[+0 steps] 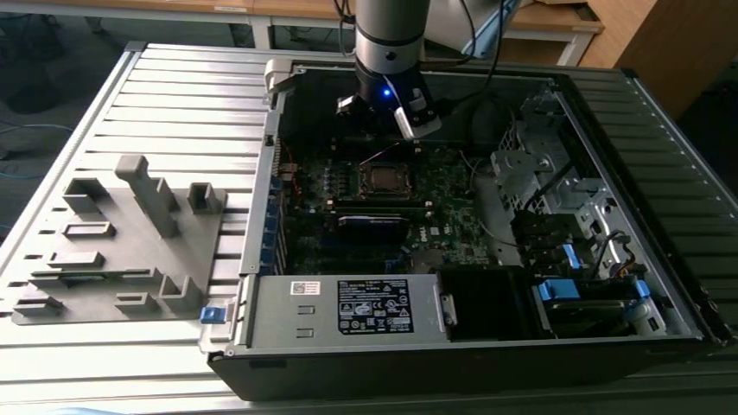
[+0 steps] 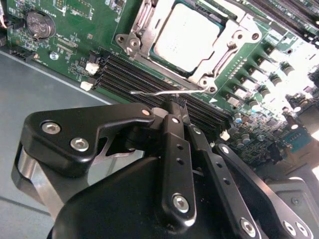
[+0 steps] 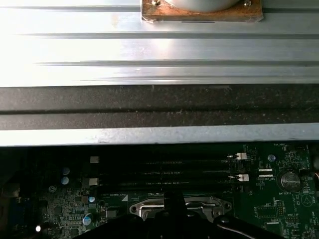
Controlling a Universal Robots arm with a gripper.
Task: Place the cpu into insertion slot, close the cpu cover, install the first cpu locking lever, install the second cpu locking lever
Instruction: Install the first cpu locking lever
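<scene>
The cpu [image 2: 187, 35], with its dull grey metal top, lies in the insertion slot [image 1: 381, 179] on the green motherboard. The silver cpu cover [image 2: 234, 39] is down around it like a frame. A thin silver locking lever [image 2: 154, 92] stands out sideways just beside the socket, over the black memory slots. My gripper [image 2: 177, 103] has its black fingers shut together, tips right at this lever; they do not pinch it. In the exterior view the gripper [image 1: 406, 130] hangs inside the open case just behind the socket. The first wrist view shows its tip [image 3: 174, 199] over the socket edge.
Black memory slots [image 2: 144, 74] run beside the socket. A metal box with a white label [image 1: 346, 307] fills the case's near side, and drive cages [image 1: 542, 173] stand on the exterior view's right. A grey fixture [image 1: 116, 242] sits outside the case. The case wall [image 3: 159, 107] rises close by.
</scene>
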